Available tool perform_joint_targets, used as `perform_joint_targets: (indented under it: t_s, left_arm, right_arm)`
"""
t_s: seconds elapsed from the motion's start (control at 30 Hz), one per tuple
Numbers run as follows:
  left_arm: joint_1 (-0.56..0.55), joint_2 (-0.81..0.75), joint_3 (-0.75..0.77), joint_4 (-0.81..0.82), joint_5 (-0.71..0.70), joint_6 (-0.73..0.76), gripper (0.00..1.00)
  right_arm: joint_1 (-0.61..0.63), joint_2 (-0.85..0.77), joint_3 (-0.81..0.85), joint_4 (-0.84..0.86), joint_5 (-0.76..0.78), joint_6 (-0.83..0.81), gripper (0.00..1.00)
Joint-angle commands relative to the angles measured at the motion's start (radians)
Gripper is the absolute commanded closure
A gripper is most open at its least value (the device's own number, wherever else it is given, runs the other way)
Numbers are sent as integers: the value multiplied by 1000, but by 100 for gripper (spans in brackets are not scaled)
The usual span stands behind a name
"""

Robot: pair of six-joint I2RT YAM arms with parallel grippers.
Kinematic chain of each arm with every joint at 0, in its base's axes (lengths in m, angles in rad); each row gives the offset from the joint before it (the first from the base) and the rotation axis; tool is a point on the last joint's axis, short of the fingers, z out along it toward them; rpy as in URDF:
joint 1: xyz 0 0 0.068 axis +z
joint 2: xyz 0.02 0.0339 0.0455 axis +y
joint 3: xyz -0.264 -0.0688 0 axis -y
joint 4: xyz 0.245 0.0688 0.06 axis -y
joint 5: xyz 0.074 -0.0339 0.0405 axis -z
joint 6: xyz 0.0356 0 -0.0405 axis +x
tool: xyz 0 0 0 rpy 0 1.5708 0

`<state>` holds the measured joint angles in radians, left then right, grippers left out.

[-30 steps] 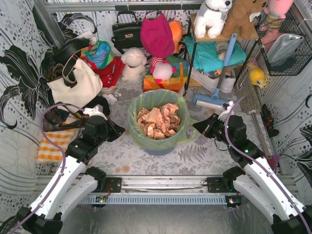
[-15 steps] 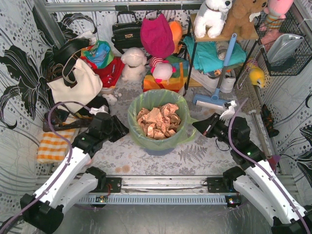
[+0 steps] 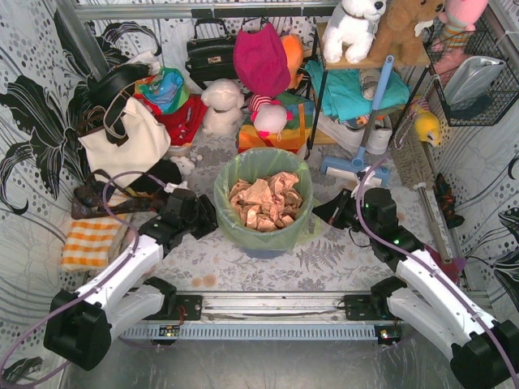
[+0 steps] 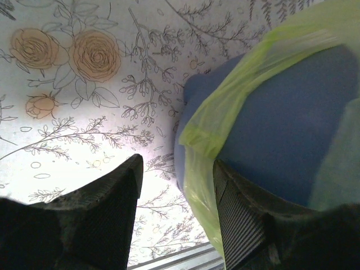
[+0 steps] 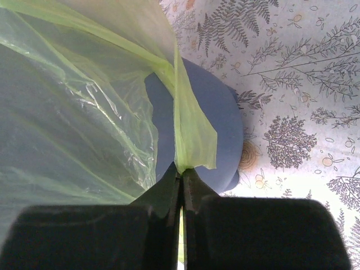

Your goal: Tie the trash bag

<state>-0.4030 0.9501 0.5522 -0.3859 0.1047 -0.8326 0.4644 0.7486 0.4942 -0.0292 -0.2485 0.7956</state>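
Top external view: the trash bag [image 3: 222,193] lines the round bin [image 3: 263,248] at the middle of the desk [image 3: 324,261]. Its rim is folded over the bin's lip and crumpled paper [image 3: 263,203] fills it. The left end effector [image 3: 199,217] stands just beside the bin's left side, and the right end effector [image 3: 326,214] is at its right side. Left wrist view: the left end effector [image 4: 177,169] is moderately wide and holds nothing, with a fold of green film lying against one jaw. Right wrist view: the right end effector [image 5: 181,174] is closed to a slit on a hanging flap of the bag. Assessment: the step in hand appears to be gathering the rim from both sides. The left should seat the film deep between its jaws before closing, taking plastic only and not the bin wall. The right's hold sits at the very tips and may slip, so any lift off the lip should be slow and even on both sides.
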Motion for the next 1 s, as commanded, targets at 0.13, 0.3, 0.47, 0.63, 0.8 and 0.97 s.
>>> perform_joint_targets:
  t_s: [0.13, 0.3, 0.47, 0.63, 0.8, 0.97]
  left_arm:
    - [1, 68, -88, 233, 108, -9, 41]
    - [3, 99, -126, 302, 122, -22, 44]
    - [6, 122, -147, 362, 121, -27, 46]
    - [7, 162, -142, 408, 136, -28, 68]
    - [8, 140, -120, 305, 89, -17, 86]
    - [8, -16, -67, 104, -51, -19, 96]
  right_arm:
    - [5, 28, 13, 69, -17, -29, 100]
    - [5, 52, 17, 71, -24, -31, 100]
    - [4, 62, 10, 77, -27, -35, 100]
    - [5, 78, 10, 93, -29, -40, 100]
    - [5, 98, 15, 111, -26, -42, 100]
    - [5, 112, 21, 126, -29, -42, 100]
